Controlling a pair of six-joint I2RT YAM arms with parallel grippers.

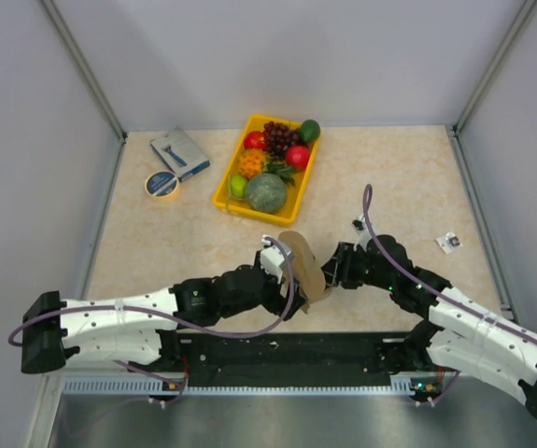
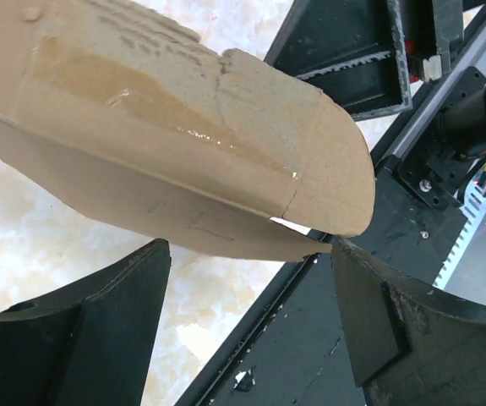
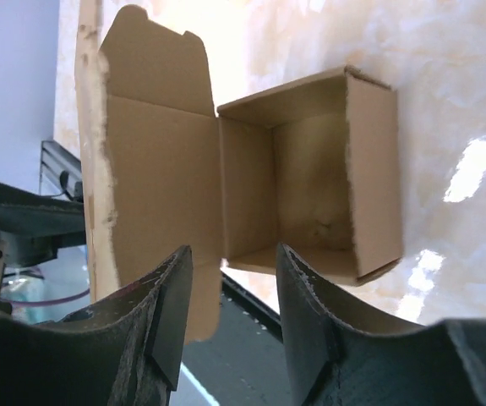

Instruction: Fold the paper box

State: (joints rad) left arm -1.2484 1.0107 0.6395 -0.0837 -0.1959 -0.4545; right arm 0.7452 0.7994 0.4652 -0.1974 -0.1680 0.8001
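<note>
Paper box appears light, stiff, crushable; grip its lid panel; left fingers gape, right fingers half-open, neither holding.

Landmark: yellow plastic tray of fruit, at the table's back.
Left of tray: flat blue-grey packet and roll of tape block the way.
Right of tray: bare beige tabletop, open passage.
In front of tray: brown cardboard box, crowded closely by left gripper and right gripper.

Paper box cropped top-left; small item unidentifiable.
</note>
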